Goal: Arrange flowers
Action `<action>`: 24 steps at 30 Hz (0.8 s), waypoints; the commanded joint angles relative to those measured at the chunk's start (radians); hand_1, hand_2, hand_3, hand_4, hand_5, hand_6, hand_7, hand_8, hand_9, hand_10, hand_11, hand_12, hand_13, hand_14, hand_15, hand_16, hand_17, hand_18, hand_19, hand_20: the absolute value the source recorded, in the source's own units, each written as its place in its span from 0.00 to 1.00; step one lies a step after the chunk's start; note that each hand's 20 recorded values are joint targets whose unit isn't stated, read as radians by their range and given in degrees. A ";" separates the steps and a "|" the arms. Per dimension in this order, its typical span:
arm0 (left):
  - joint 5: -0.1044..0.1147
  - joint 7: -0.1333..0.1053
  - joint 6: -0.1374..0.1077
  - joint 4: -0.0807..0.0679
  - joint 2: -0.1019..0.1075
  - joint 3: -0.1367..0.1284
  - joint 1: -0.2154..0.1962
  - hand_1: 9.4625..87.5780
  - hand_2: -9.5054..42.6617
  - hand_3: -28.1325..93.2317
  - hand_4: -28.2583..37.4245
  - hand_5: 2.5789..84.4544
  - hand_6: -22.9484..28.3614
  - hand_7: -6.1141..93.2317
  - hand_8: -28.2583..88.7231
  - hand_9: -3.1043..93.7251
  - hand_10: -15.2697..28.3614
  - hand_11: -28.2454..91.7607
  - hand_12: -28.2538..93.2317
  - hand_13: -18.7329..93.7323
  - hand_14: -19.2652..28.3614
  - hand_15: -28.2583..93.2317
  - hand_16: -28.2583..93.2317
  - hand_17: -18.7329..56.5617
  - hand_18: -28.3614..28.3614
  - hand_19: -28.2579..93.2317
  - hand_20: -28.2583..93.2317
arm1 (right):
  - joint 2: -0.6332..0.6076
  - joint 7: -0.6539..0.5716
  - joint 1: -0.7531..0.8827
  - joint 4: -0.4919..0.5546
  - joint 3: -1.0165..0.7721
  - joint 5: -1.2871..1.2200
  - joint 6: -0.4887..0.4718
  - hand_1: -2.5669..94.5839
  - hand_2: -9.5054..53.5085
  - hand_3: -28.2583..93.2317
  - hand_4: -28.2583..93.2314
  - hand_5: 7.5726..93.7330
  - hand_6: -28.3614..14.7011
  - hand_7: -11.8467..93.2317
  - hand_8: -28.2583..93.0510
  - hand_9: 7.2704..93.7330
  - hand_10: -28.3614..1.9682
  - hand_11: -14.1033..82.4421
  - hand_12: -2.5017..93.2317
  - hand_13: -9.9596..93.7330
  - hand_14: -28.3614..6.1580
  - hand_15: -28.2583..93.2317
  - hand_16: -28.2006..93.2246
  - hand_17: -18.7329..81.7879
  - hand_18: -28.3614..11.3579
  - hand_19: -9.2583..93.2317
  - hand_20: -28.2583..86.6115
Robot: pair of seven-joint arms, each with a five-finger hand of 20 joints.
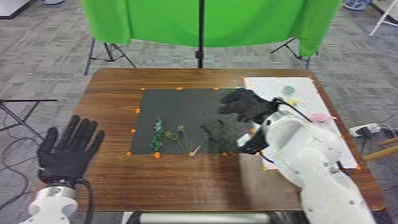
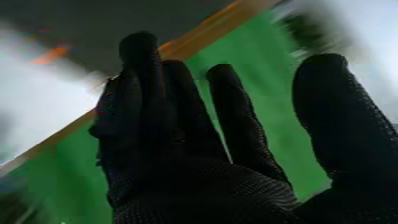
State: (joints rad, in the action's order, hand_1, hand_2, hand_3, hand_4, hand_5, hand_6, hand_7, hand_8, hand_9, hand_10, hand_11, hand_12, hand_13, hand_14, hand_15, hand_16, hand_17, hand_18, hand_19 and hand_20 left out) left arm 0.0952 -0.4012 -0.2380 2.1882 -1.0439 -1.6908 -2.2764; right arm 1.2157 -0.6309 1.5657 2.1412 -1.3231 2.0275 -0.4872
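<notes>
Brown wooden table is being backed by green cloth in the head view. Leafy stems are being supported by a dark mat, a pink flower by the white sheet beside it. That sheet is being partly blocked by the right arm. The left hand is being held flat, fingers spread. In the right wrist view, the right hand is being kept unclenched, fingers extended.

A robotics lab, by its white robot arm lower right, green backdrop at top, and grey carpet tiles upper left.
</notes>
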 commanded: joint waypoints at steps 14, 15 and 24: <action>0.000 -0.003 -0.002 0.012 -0.021 -0.003 -0.030 0.20 0.52 0.85 0.00 0.53 0.60 0.18 0.16 0.44 0.67 0.40 0.33 0.46 0.67 0.47 0.20 0.19 0.73 0.53 0.36 | -0.123 -0.035 0.171 -0.106 -0.241 0.231 0.191 0.35 0.11 0.88 0.02 0.44 0.48 0.18 0.16 0.42 0.28 0.27 0.19 0.49 0.31 0.60 0.37 0.42 0.14 0.91 0.62; 0.005 -0.003 -0.001 0.012 -0.021 -0.002 -0.032 0.20 0.52 0.85 0.00 0.53 0.60 0.18 0.16 0.44 0.67 0.40 0.33 0.46 0.67 0.47 0.20 0.19 0.73 0.53 0.36 | -0.122 -0.032 0.169 -0.114 -0.233 0.244 0.189 0.35 0.10 0.88 0.02 0.44 0.48 0.18 0.16 0.43 0.28 0.27 0.19 0.49 0.31 0.61 0.37 0.42 0.14 0.91 0.63; 0.031 0.005 0.003 0.006 -0.028 -0.008 -0.035 0.20 0.52 0.85 0.00 0.53 0.60 0.18 0.16 0.44 0.67 0.40 0.33 0.46 0.67 0.47 0.20 0.19 0.73 0.53 0.36 | -0.101 -0.062 0.131 -0.193 -0.154 0.345 0.117 0.38 0.02 0.88 0.00 0.43 0.52 0.18 0.16 0.45 0.28 0.29 0.20 0.53 0.31 0.70 0.39 0.43 0.12 0.92 0.63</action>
State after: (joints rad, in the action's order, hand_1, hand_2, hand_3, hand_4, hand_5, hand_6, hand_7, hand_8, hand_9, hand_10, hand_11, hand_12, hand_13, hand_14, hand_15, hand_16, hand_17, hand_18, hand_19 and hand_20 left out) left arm 0.1121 -0.4064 -0.2375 2.2002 -1.0572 -1.6992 -2.2999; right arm 1.0931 -0.6701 1.7126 1.9839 -1.5124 2.3398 -0.3150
